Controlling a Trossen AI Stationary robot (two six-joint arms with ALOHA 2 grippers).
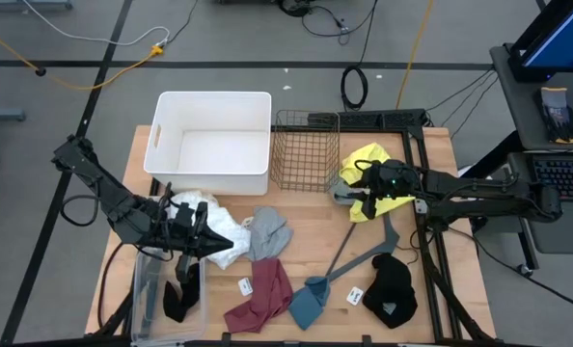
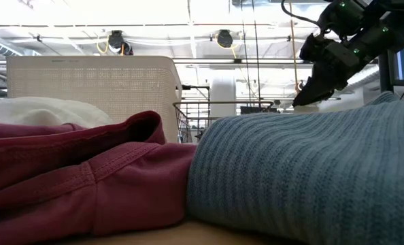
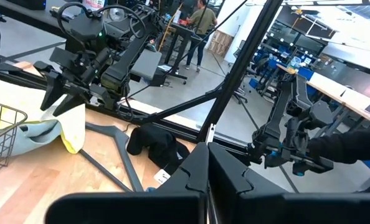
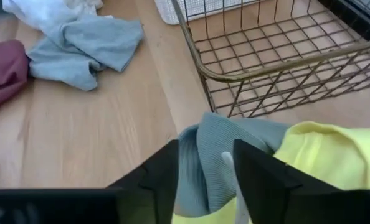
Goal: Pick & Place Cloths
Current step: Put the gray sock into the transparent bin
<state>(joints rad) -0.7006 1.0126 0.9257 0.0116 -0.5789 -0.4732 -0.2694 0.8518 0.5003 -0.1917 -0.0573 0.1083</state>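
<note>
Where visible, yellow cloth (image 4: 334, 155) under right gripper (image 4: 203, 168)

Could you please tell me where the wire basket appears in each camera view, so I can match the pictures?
High: wire basket, top centre, right of white bin.
Low: rim at centre, beside the bin.
Left wrist: corner at left edge.
Right wrist: upper right.
Shared landmark: yellow cloth beside it.
</note>
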